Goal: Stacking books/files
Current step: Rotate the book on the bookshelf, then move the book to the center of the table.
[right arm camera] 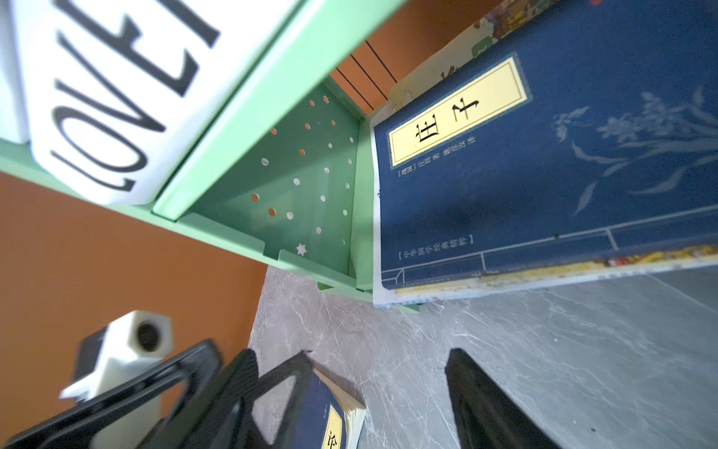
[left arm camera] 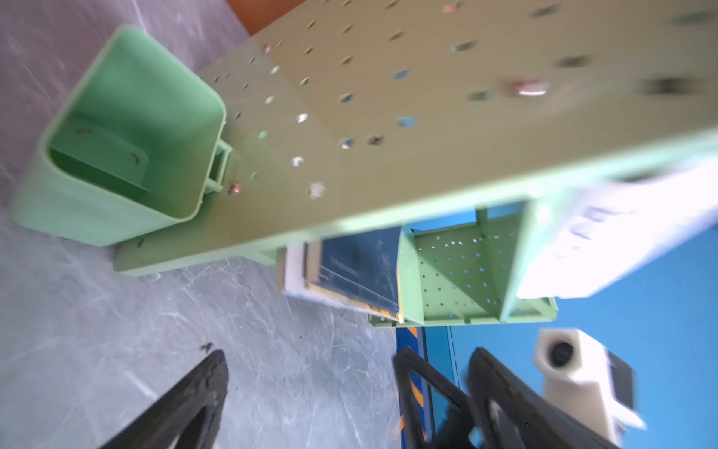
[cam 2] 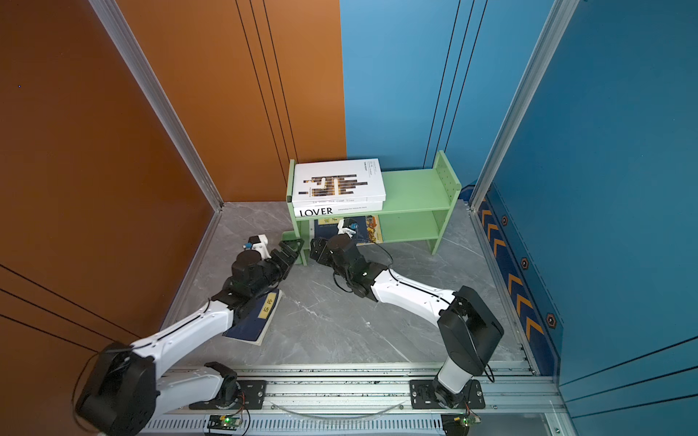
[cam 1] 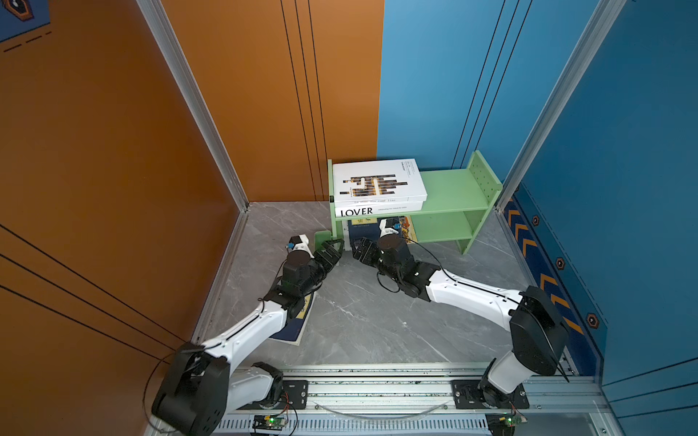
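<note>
Aluminium rail and the arm bases sit closest; beyond them both arms reach to the green shelf. The left tool has its fingers spread wide and empty, right by the shelf's perforated side panel and the green cup clipped to it. The right tool is also apart, holding nothing, and faces the lower deck. The two tools are just beside each other, so an inward swing could knock them together or against the shelf leg. The left wrist view is smeared, so I cannot tell whether the left tool touches the panel.

On the upper deck the white book with brown-black bars lies above the thick white "LOVER" book. Below, a navy yellow-labelled book tops the yellow illustrated picture book. That pile juts past the deck front, so a nudge could slide it. The second navy book lies flat on the tabletop, partly beneath the left forearm. It looks like the one left to stack. A retreating arm could sweep it, and its thin flat cover gives little to pinch.
</note>
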Robot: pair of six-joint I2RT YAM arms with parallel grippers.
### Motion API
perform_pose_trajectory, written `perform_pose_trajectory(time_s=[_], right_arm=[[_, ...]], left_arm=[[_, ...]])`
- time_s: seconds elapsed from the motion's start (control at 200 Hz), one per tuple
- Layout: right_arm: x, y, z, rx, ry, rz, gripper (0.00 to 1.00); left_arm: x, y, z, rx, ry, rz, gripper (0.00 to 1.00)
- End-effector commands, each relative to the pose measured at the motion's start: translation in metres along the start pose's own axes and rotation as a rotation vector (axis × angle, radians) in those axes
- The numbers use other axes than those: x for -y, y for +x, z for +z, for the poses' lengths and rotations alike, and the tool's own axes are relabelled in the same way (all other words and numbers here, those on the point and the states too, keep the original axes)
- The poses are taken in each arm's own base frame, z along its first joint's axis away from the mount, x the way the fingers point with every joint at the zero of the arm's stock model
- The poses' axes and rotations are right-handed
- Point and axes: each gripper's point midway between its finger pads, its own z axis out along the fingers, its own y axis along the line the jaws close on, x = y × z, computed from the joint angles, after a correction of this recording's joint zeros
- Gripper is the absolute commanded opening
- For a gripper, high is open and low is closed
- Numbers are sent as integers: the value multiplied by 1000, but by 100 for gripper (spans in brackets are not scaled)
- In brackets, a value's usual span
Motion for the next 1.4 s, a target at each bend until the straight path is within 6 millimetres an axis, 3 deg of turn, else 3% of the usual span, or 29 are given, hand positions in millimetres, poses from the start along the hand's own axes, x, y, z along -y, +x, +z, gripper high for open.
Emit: perform_pose_trajectory(time_s=[0.0, 0.11, 0.205, 0.381, 0.651, 0.866, 1.167, 1.292, 1.397], right_arm=[[15, 10, -11, 0, 73, -38, 79], [17, 21, -16, -16, 97, -49, 79], [19, 34, -14, -46, 108, -44, 79], [21, 55, -11, -102, 114, -33, 80], [46, 72, -14, -147, 189, -32, 79], [64, 82, -11, -175, 235, -8, 80], [74, 82, -2, -198, 249, 15, 80], [73, 85, 1, -210, 244, 20, 79], [75, 86, 1, -215, 246, 18, 80]], left_arm=[[-50, -4, -46, 9, -305, 176, 100], [-90, -21, -94, 72, -486, 198, 98], [-122, -27, -118, 103, -562, 130, 98], [-185, -19, -134, 50, -708, -41, 98], [-233, -16, -141, 19, -831, -138, 98], [-255, 3, -132, -72, -850, -204, 98], [-259, 17, -134, -101, -844, -213, 98], [-267, 7, -147, -84, -934, -155, 98], [-266, -7, -145, -77, -943, -107, 98]])
